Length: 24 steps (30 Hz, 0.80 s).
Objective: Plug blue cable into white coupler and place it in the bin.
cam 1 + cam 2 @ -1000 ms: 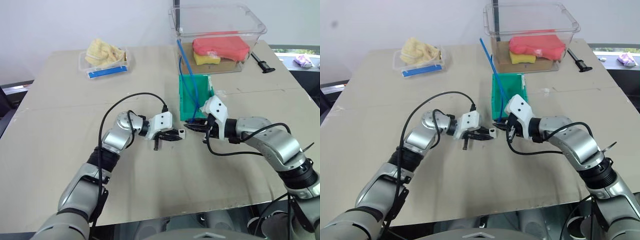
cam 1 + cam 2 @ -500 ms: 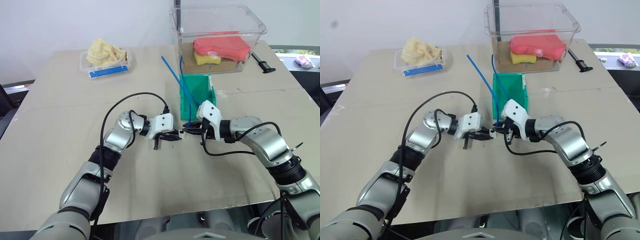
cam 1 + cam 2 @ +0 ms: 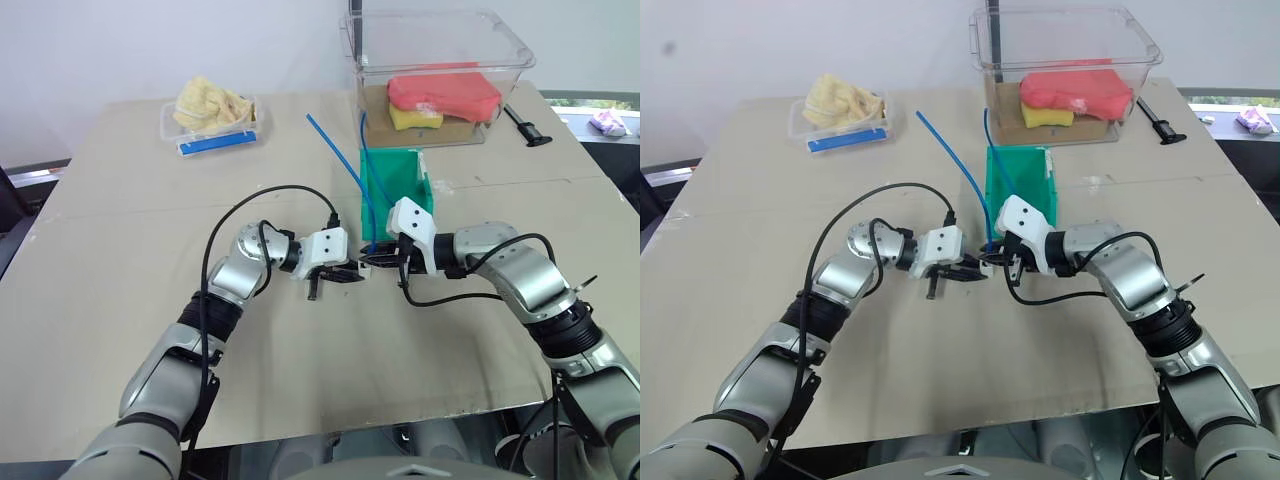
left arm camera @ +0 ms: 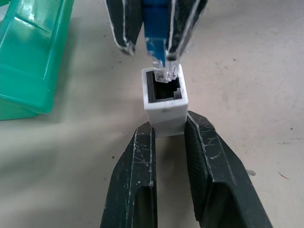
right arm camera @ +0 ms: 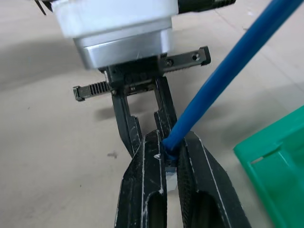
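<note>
in the middle of the frame our two grippers meet tip to tip over the table (image 3: pixel 120 330): our left gripper (image 4: pixel 168 130) has its fingers clamped on the white coupler (image 4: pixel 165 101), dark socket facing outward, and our right gripper (image 5: pixel 171 164) has its fingers pinched together on the plug end of the blue cable (image 3: pixel 335 150). over the last second we have brought the right gripper in from the right of centre toward the left one, closing what was a clear gap; the cable's free length, which hung back over the bin (image 3: pixel 395 190), has swung so that it now slants up toward the upper middle left of the frame. the left gripper has stayed put. in the left wrist view the clear plug (image 4: pixel 164 71) sits right at the socket's rim, its tip touching or just entering the opening, a little off toward one side, and we cannot tell whether it is seated. we judge the insertion is under way but not finished: it calls for a straight push along the socket. the green bin stands just above the grippers, awaiting the joined pair
</note>
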Tool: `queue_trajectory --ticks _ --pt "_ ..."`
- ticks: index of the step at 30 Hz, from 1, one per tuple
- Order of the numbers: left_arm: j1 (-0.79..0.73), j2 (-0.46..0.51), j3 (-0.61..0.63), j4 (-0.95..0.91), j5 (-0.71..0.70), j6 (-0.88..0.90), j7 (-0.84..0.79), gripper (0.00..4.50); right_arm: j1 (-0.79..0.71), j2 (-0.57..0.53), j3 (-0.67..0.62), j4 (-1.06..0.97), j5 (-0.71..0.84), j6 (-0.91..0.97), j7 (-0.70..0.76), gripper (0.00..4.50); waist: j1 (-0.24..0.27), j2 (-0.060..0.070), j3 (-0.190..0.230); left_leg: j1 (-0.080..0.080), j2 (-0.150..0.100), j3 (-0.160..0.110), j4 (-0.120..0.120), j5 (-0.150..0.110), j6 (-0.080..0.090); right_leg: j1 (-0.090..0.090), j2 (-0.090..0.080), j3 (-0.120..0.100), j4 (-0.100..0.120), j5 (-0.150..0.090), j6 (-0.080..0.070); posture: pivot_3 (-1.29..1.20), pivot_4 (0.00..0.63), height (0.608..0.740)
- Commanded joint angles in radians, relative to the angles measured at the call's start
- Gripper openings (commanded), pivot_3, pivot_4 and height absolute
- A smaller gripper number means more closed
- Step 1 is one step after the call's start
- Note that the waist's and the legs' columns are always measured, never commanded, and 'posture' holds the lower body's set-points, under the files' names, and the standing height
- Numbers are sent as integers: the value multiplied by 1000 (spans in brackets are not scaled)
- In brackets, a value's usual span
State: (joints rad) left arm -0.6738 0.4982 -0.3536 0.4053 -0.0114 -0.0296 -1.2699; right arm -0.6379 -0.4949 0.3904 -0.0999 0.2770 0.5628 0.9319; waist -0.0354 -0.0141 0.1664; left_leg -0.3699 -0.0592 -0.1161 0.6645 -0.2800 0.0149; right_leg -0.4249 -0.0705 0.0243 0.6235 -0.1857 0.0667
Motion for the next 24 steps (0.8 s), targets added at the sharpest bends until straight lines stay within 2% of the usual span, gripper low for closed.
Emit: queue_trajectory --ticks 1,9,17,24 --pt "11 7 -3 -33 -1 -3 -21 264 -6 11 14 28 -27 -30 22 0 0 0 0 0 0 0 0 0 0 0 0 0 0 0 0 0 150 740" --pt "20 9 -1 -59 -9 7 -23 264 -17 34 46 66 -63 -48 72 0 -3 0 0 1 0 0 0 0 0 0 0 0 1 0 0 0 150 740" --pt "31 15 1 -80 -13 14 -25 264 -39 -20 112 102 -94 -6 217 0 -3 0 -1 1 0 0 0 0 0 0 0 0 1 0 0 0 150 740" --pt "41 12 7 -96 -13 22 -18 264 -92 14 165 249 -167 -76 265 0 -3 0 -1 3 0 0 0 0 0 2 0 0 1 0 0 0 150 740"
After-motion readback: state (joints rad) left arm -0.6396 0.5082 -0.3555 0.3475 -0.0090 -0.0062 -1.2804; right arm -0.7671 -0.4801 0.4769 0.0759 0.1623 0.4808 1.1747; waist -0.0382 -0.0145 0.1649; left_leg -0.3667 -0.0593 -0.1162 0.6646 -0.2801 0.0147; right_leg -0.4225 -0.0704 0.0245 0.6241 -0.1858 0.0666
